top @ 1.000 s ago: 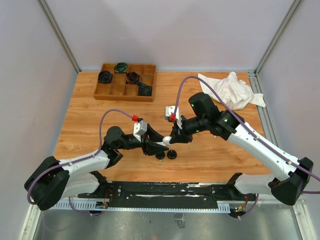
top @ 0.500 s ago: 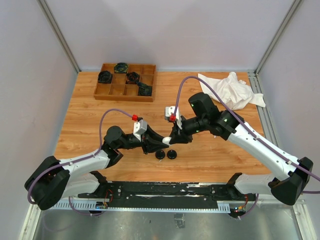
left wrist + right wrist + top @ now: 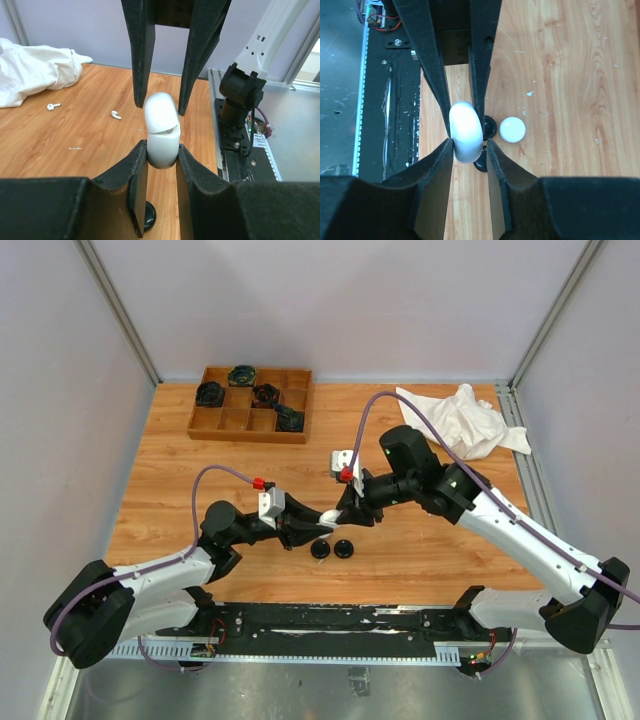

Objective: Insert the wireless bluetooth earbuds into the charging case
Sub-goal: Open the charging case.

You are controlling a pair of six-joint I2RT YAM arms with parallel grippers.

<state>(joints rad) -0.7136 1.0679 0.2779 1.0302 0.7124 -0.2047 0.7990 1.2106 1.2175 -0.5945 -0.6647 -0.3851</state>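
Left pincer (image 3: 162,156): closed firmly on the lower body of the white charging case (image 3: 161,125), holding it clear of the tabletop (image 3: 180,490). Right pincer (image 3: 470,145): narrowly parted, with its fingers flanking the lid end of the same case. Whether they press on it or merely stand against it cannot be determined. A thin crack shows along the lid seam, but the lid is not swung open.

Earbuds: two white ones noted, one nearer (image 3: 116,115) and one farther (image 3: 53,106). Both lie loose on the tabletop well apart from the case, on its side toward the crumpled white cloth (image 3: 35,70). Neither is in the case.

Handling: the case is judged light, rigid, glossy and rounded, so it is liable to slip or twist in a two-point hold. Its lower flanks are the sound place to hold, leaving the lid free. The earbuds are judged very light, hard and smooth. They are best pinched across the stem with the fingertips low, and a nudge would likely send them skittering.

Clearance: a black disc (image 3: 490,126) and a white disc (image 3: 512,129) lie directly beneath the case. A wooden tray (image 3: 245,436) sits well beyond it. The two pincers meet tip to tip at the case, so room there is tight. Nothing shows between the case and the earbuds.
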